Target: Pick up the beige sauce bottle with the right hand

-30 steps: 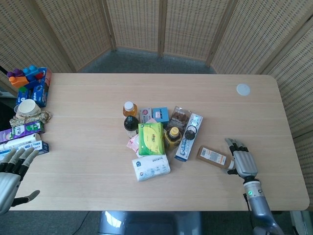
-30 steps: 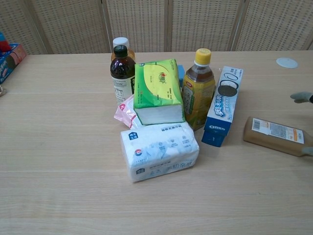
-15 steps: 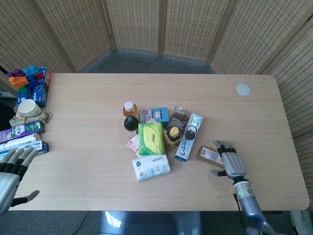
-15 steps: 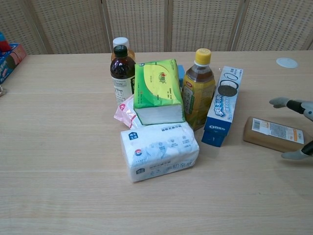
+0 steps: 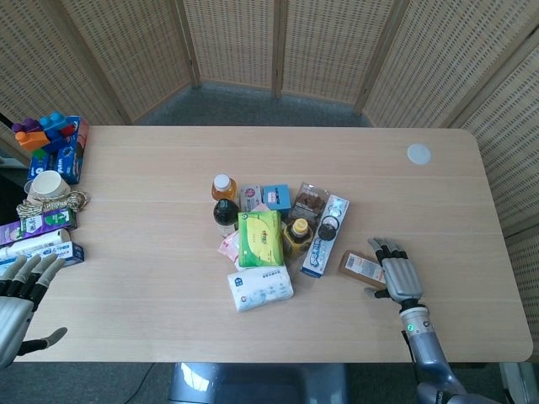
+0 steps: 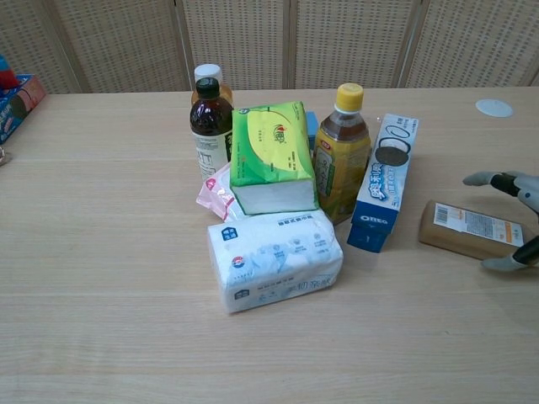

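Head view: beige sauce bottle (image 5: 364, 266) lying flat, right hand (image 5: 399, 276) fingers spread over it, not gripping, left hand (image 5: 18, 295) released.

The blue and white biscuit box (image 6: 384, 183), lying near the middle of the table (image 6: 101, 278), reads "OREO" on its near end. The beige sauce bottle (image 6: 468, 228), lying right of the table's middle, carries a white barcode label whose print is too small to read. Print on the other packs is not legible either.
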